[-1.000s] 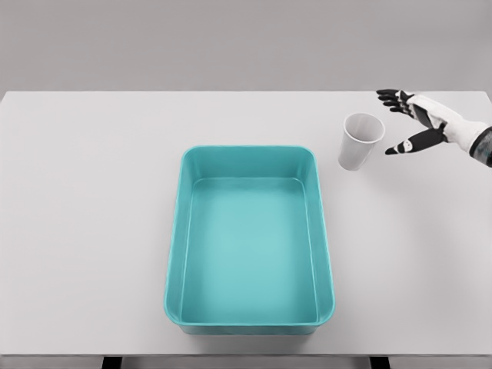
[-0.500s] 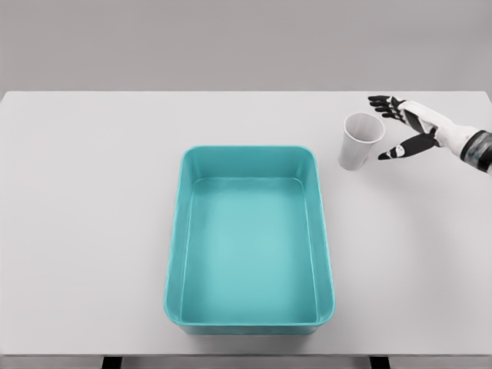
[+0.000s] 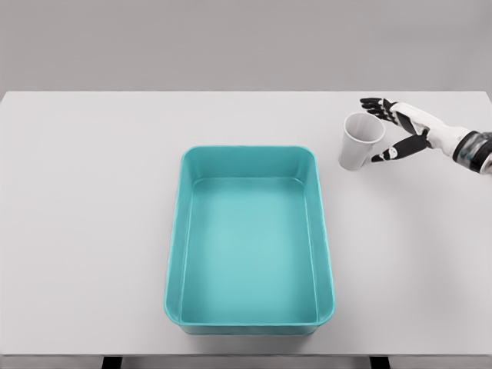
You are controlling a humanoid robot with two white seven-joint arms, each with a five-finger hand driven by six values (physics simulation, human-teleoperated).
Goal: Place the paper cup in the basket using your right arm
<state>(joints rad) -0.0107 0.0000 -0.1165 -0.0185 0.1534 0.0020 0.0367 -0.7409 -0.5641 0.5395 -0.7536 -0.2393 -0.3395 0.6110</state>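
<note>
The right hand point(image 3: 392, 131) comes in from the right edge of the head view, its white forearm low over the pale table point(image 3: 84, 215). Its dark fingers point(image 3: 372, 103) are spread wide and hold nothing; the upper ones reach past the far side of the cup's rim while the thumb points toward the cup's near side, so the hand forms an open cradle around the cup's right flank. Whether any fingertip actually touches the cup wall cannot be told from this angle; the thumb tip looks just beside it.

The paper cup point(image 3: 360, 141) stands directly to the left of the hand, between the spread fingers and the basket. It is white, upright with its mouth facing up and tilted slightly toward the camera, resting on the table with nothing gripping it.

The basket point(image 3: 178, 231), a teal rectangular tub with rounded corners, lies further from the hand, to the cup's left and nearer the camera. Its far right corner is near the cup's base but clearly apart from it. The basket's inside shows only its own smooth floor. The cup is outside the basket, on the table, beyond that corner

The left arm does not appear in the view
</note>
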